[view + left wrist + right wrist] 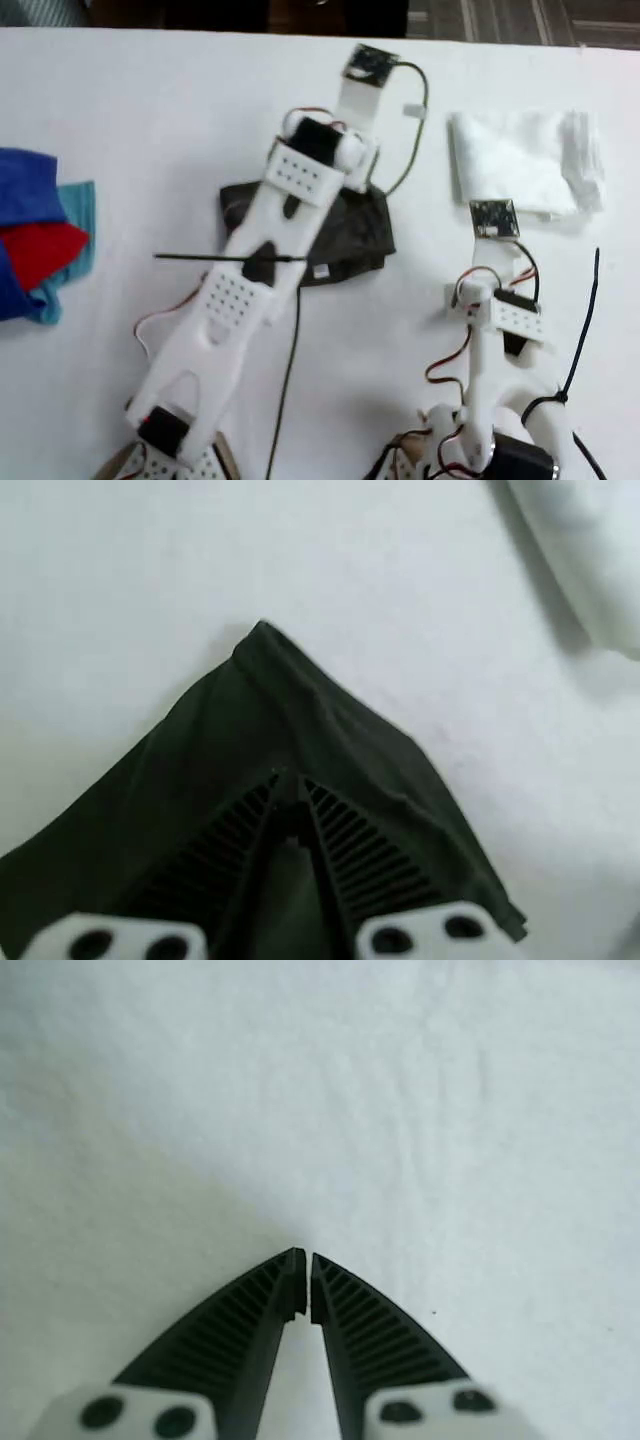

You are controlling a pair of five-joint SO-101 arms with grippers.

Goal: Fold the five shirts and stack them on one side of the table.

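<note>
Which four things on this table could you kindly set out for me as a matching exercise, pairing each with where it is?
Things:
1. black shirt
2. white shirt
3. red shirt
4. right gripper

Places:
a. at the table's left edge, in a pile with blue cloth
b. mid-table, under the left arm
c. above bare table, fingers together
d. folded, at the far right of the table

Pairs: 1-b, 2-d, 3-a, 4-c
</note>
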